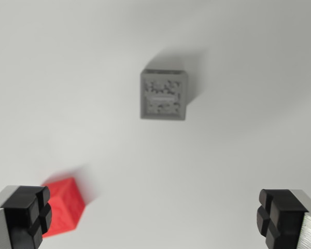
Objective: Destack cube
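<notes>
1. While my fingers (155, 220) hang spread wide and empty above the plain white desk (52, 78), the wrist view shows the grey, square-topped cube with a mottled face (164, 95) resting alone, well ahead of them.
2. The small red plastic cube (65, 207) lies apart, just beside my pad on the wrist view's left.
3. Risk, as I judge it: descending here, that pad could clip the red cube and knock it aside.
</notes>
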{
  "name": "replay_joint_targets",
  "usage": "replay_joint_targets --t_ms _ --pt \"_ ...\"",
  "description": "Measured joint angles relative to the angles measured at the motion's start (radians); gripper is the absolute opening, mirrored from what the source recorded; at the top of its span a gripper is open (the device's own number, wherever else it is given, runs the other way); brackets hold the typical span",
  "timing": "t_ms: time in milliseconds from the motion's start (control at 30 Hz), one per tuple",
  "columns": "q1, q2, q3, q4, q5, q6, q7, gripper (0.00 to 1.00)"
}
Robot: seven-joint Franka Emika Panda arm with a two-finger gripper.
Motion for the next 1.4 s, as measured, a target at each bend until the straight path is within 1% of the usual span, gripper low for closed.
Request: replay_joint_targets --t_ms 433,667,867,1400 --pt "0.000 -0.040 0.000 0.045 -0.001 -0.086 0.001 1.00" --pt "0.000 -0.052 0.000 0.059 -0.002 -0.112 0.002 1.00" --pt "0.000 -0.055 0.000 0.067 -0.002 -0.123 0.002 1.00" --pt "0.000 -0.055 0.000 0.067 -0.002 -0.123 0.002 1.00"
